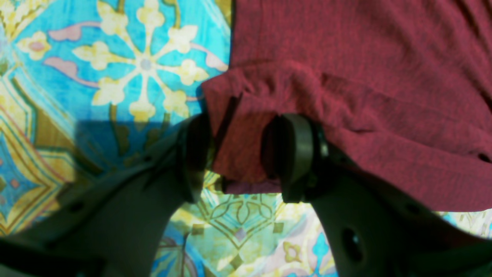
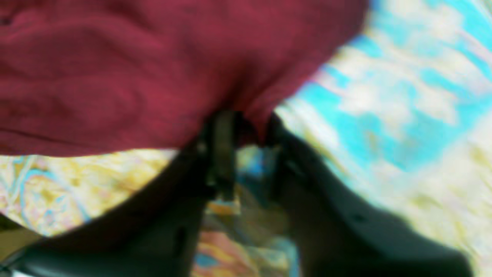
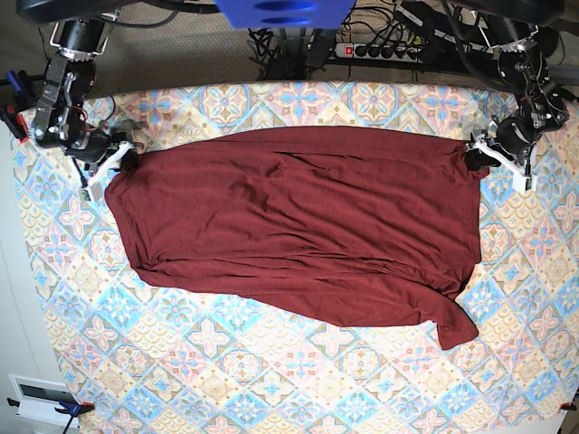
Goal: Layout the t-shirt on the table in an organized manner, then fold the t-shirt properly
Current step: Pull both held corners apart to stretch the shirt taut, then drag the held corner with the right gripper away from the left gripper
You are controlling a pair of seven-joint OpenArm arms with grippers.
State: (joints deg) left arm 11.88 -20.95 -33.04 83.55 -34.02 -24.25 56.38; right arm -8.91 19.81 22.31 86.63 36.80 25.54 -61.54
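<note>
The t-shirt (image 3: 298, 226) lies spread on the table (image 3: 271, 380), long axis running left to right, with 2 grippers at its far corners; the left gripper (image 1: 236, 154) has its jaws part open around a bunched corner at the right end. The right gripper (image 2: 246, 130) sits at the left end, fabric between its narrowed jaws, but blur hides whether it grips; each arm is nearest its own corner, so the cloth stretches between them.

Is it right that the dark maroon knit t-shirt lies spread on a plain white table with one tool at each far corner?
Not quite. The dark maroon knit t-shirt lies on a table covered in pastel diamond-tile floral cloth, not plain white, as the base view shows. The left tool and right tool do sit at its far corners.
</note>
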